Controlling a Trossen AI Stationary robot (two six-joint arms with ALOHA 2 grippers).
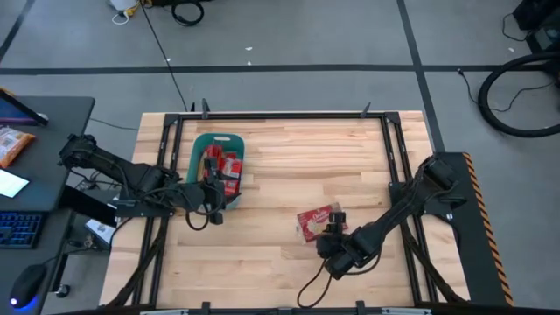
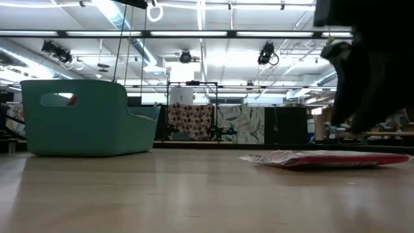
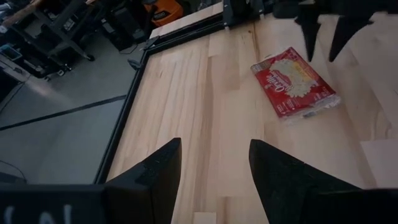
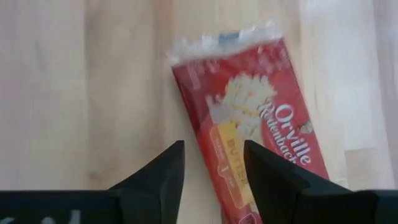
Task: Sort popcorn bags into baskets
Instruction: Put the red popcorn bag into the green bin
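One red popcorn bag (image 4: 249, 124) lies flat on the wooden table, near its middle (image 1: 317, 221). My right gripper (image 4: 214, 149) hangs open just above the bag's near end, touching nothing; in the low view it stands clear over the bag (image 2: 330, 158). The teal basket (image 1: 203, 140) stands at the far left and holds several red bags (image 1: 223, 168). My left gripper (image 3: 214, 146) waits open above the table at the basket's near end (image 1: 213, 206), with nothing between its fingers.
A black metal frame (image 1: 389, 149) borders the table. A desk at the left holds a keyboard and an orange snack packet (image 1: 13, 144). Bare wood (image 1: 332, 157) stretches between the basket and the right arm's base.
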